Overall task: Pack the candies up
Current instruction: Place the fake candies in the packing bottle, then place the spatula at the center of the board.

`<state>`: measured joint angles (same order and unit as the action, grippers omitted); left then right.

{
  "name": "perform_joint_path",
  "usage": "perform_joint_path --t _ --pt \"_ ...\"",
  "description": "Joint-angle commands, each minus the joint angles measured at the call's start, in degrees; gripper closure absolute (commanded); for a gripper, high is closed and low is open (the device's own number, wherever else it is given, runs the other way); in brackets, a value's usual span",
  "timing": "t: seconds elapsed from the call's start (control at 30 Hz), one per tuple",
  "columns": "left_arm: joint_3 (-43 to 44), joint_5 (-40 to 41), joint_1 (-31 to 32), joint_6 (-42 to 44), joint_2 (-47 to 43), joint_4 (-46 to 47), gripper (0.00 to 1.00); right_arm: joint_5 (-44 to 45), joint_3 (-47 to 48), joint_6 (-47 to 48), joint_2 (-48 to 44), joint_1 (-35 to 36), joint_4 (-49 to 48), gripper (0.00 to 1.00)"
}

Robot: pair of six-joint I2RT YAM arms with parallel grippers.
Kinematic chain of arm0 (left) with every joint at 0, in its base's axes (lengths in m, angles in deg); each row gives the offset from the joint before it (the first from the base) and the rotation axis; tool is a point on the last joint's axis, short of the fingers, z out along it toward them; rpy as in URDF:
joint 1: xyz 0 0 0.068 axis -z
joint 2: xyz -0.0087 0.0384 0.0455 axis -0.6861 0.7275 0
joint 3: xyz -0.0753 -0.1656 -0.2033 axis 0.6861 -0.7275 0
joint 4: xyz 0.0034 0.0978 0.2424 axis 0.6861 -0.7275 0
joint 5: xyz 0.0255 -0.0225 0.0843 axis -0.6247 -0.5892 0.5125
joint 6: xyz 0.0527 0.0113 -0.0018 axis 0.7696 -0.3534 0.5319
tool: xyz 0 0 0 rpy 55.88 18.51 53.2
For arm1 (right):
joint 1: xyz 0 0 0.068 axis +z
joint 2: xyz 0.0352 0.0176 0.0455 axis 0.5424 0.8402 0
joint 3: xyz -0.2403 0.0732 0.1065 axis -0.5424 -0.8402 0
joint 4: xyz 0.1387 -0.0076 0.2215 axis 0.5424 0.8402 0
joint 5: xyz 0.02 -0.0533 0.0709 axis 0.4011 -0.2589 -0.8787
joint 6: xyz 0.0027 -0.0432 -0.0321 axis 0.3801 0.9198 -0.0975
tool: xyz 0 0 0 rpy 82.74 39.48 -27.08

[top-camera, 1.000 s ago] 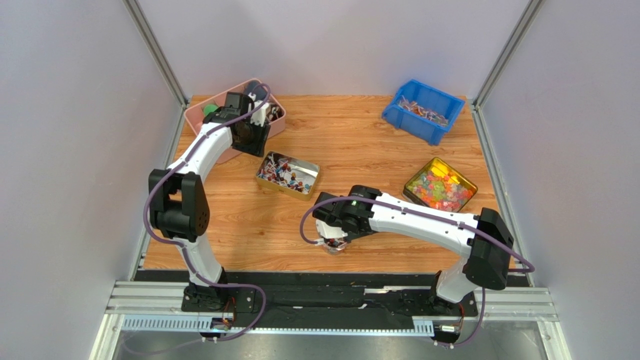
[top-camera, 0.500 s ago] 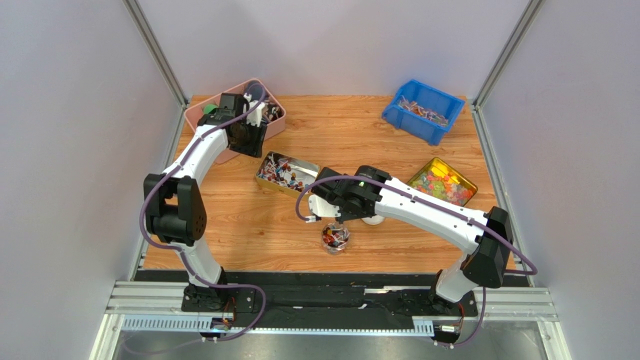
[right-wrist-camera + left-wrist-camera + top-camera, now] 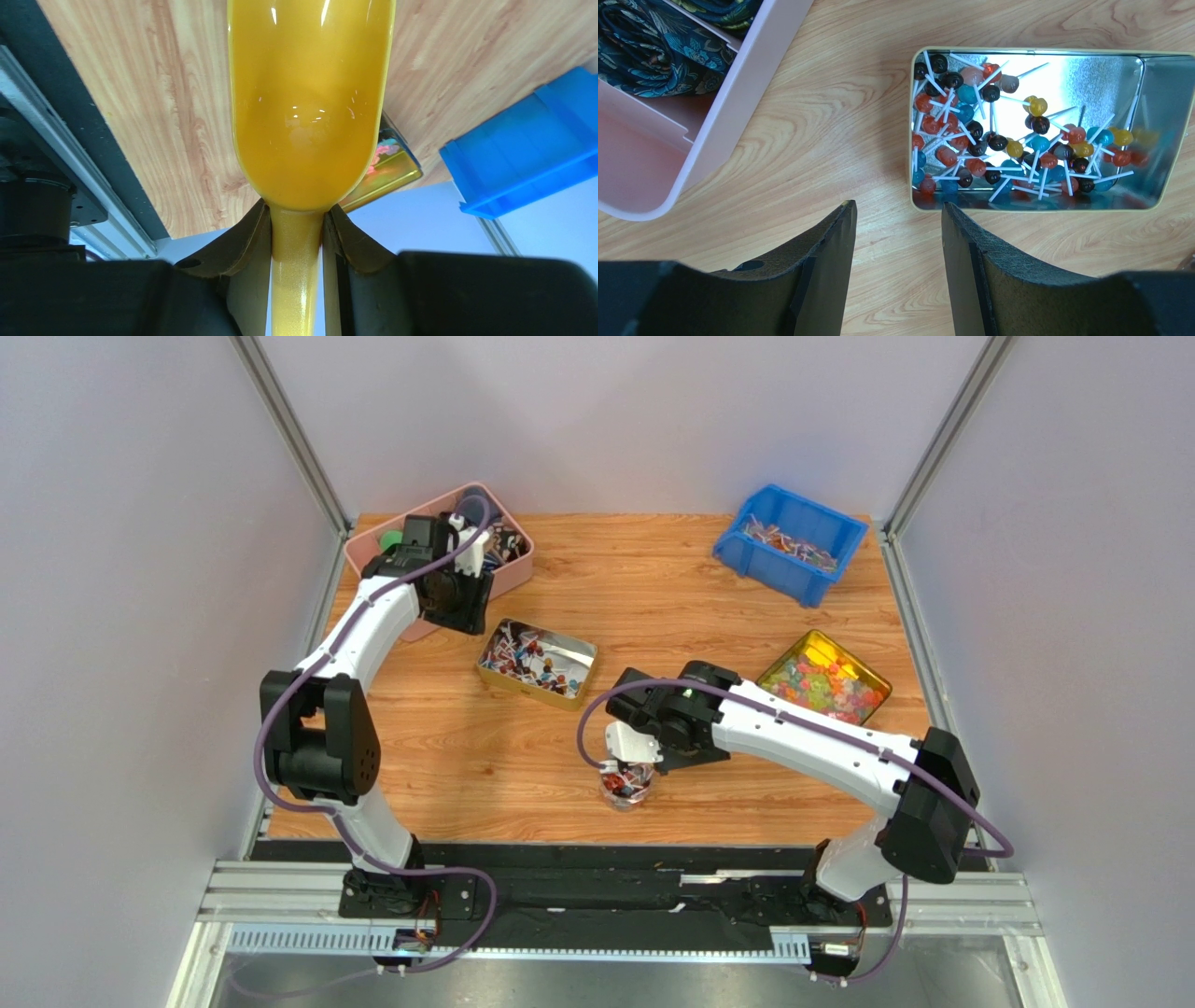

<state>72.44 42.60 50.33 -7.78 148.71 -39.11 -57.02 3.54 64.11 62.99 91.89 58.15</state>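
the wooden table (image 3: pixel 701 602) carries a pink bin (image 3: pixel 703 140) at the far left, a blue bin (image 3: pixel 765 557) at the far right, and a tin of bright gummies (image 3: pixel 382 180) on the right. a second open tin (image 3: pixel 1158 105) lies between the two arms and holds the candies (image 3: pixel 990 140). more of them sit in a small clear cup (image 3: pixel 626 784) near the front edge.

the left gripper (image 3: pixel 898 213) hangs over bare wood between the pink bin and the candy tin, fingers spread with nothing between them. the right gripper (image 3: pixel 297 224) is pinched on the handle of a scoop (image 3: pixel 309 105), just behind the cup. in the right wrist view the scoop's bowl blocks the middle of the view, and the cup is hidden.

a second ago the right gripper sat directly over the cup and covered it. half a second ago it had swung back toward the candy tin, and now it is near the cup again, which shows from above. the left arm has only edged a little to the left.

the scoop is glossy, translucent amber-yellow plastic with a long rounded bowl. the candy tin is rectangular, with a mirror-bright floor and round corners. the candies are small round heads in red, blue, dark and yellow on thin white sticks. a dark patterned cloth (image 3: pixel 661 42) lies in the pink bin.
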Motion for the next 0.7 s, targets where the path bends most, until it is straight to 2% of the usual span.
perform_joint_path --t 0.0,0.07,0.17,0.3,0.43,0.67 --pt "-0.7 -1.0 -0.3 0.6 -2.5 1.3 0.43 -3.8 -1.3 0.4 -3.5 -1.5 16.7 1.0" --pt "-0.9 -0.7 -0.4 0.6 -2.8 1.3 0.43 -3.9 -0.8 0.5 -3.7 -1.6 16.7 1.0" --pt "-1.1 -0.7 -0.8 0.4 -3.3 1.3 0.43 -2.7 5.1 0.6 -2.4 -2.6 14.9 1.0" --pt "-0.9 -1.5 -1.8 -0.1 -4.0 1.5 0.43 -0.8 13.4 2.7 1.9 -5.1 7.6 1.0" --pt "-1.4 -2.8 -3.2 -0.4 -4.9 1.5 0.36 -0.2 19.2 4.1 9.4 -8.3 -0.5 1.0" --pt "-5.1 -5.5 -6.0 0.4 -7.9 2.5 0.28 -7.6 41.3 -3.6 29.6 -18.7 -6.4 1.0"
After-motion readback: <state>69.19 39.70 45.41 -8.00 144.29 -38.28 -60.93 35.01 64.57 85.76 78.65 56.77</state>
